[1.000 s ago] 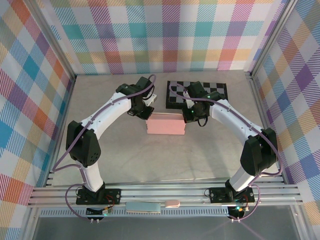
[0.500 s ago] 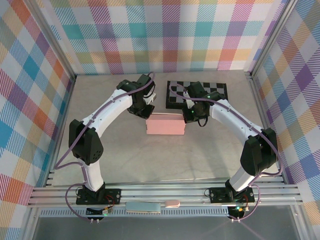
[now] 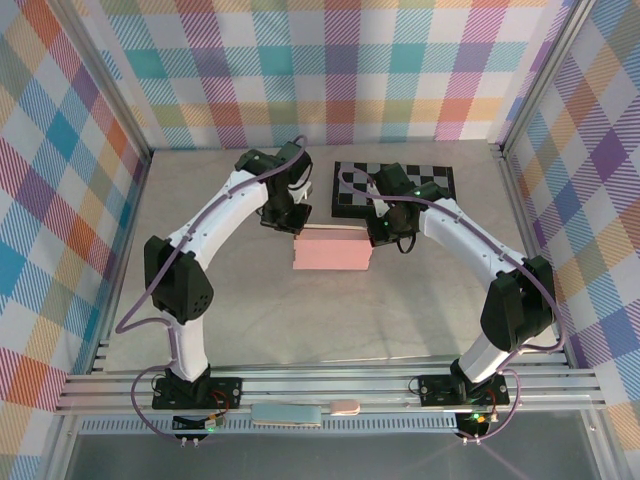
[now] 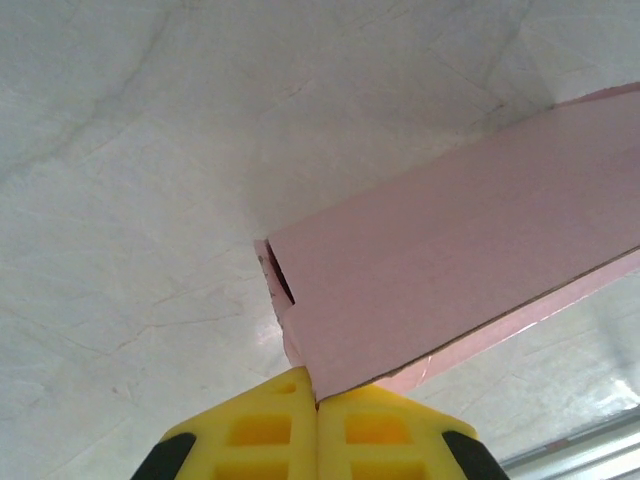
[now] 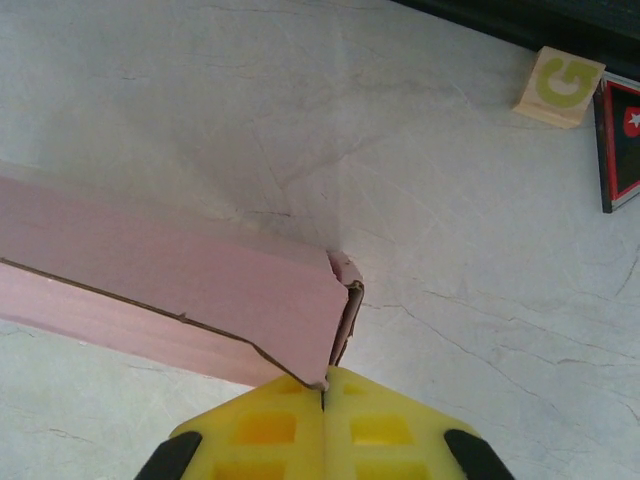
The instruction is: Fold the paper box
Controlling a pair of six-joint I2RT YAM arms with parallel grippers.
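The paper box (image 3: 332, 251) lies mid-table as a pale pink, shallow rectangular shape. My left gripper (image 3: 288, 222) is at its back left corner and my right gripper (image 3: 381, 236) at its back right corner. In the left wrist view the yellow fingers (image 4: 260, 430) are shut, with the corner of a pink panel (image 4: 450, 270) pinched at their tips (image 4: 318, 398). In the right wrist view the right gripper (image 5: 323, 390) is likewise shut on the corner of the box's top panel (image 5: 150, 270), beside a tucked end flap (image 5: 347, 300).
A black-and-grey chequered board (image 3: 440, 181) lies just behind the right gripper. A small wooden block with a letter G (image 5: 565, 87) and a black-and-red piece (image 5: 620, 140) sit near it. Plaid walls enclose the table on three sides. The metal rail (image 3: 330, 388) runs along the front.
The left arm has turned its wrist slightly, keeping the left gripper at the box's back left corner. The right arm and the box have stayed still.
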